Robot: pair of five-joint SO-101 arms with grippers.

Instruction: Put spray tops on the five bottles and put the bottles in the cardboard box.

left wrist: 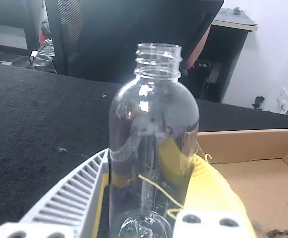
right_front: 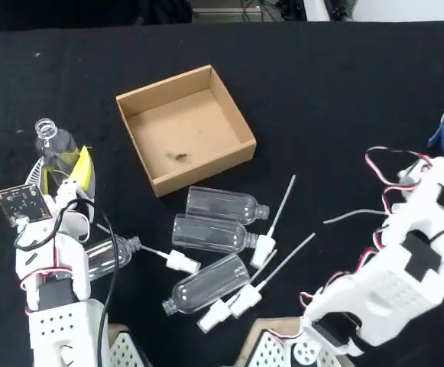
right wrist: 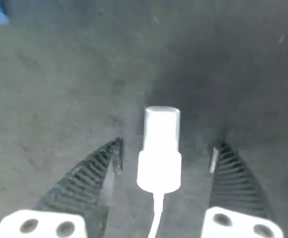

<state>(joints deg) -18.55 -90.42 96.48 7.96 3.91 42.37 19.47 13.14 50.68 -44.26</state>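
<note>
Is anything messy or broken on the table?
Nothing looks broken. Several bottles lie tipped on their sides beside the cardboard box, with spray tops scattered among them, their tubes pointing different ways. A small dark speck sits on the box's floor.

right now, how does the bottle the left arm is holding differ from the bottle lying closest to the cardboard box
The held bottle stands upright, neck up; the lying bottle is on its side on the table. The held bottle is clamped between the jaws of the left gripper; the lying bottle is loose, right beside a wall of the cardboard box. Both are clear plastic with bare threaded necks and no spray top.
</note>
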